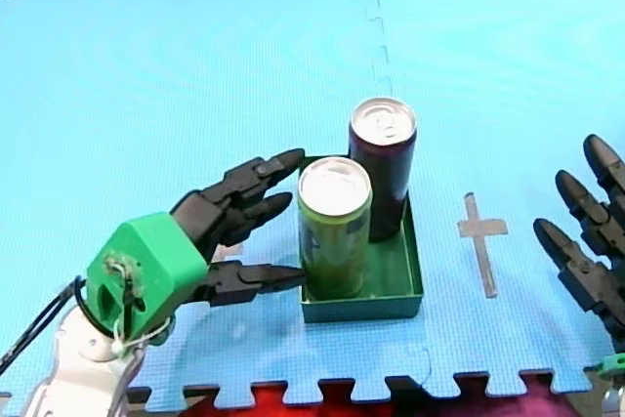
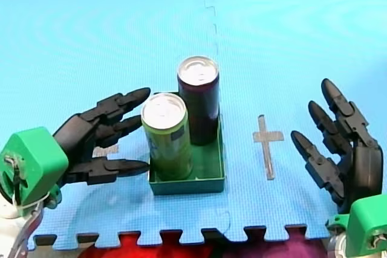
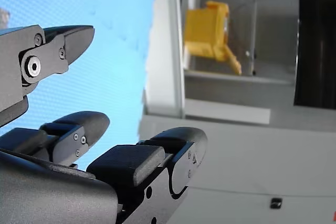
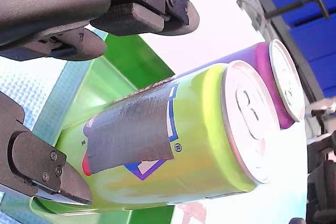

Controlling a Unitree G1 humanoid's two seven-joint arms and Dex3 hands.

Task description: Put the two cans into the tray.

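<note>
Second head view showed the green can (image 2: pixel 168 143) and purple can (image 2: pixel 199 104) upright in the tray (image 2: pixel 187 184), so the empty, uncurled left hand (image 2: pixel 91 137) beside the green can would best withdraw without nudging it, the empty right hand (image 2: pixel 335 149) well apart.

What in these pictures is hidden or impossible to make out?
- Label on the green can: in the second wrist view, grey tape covers it.
- Lower part of the purple can: in the head views, the green can and tray wall stand in front.
- The right hand, open, right of the tray: the first head view's right edge cuts it off.
- The left hand, open beside the green can: its arm runs off the bottom edge.
</note>
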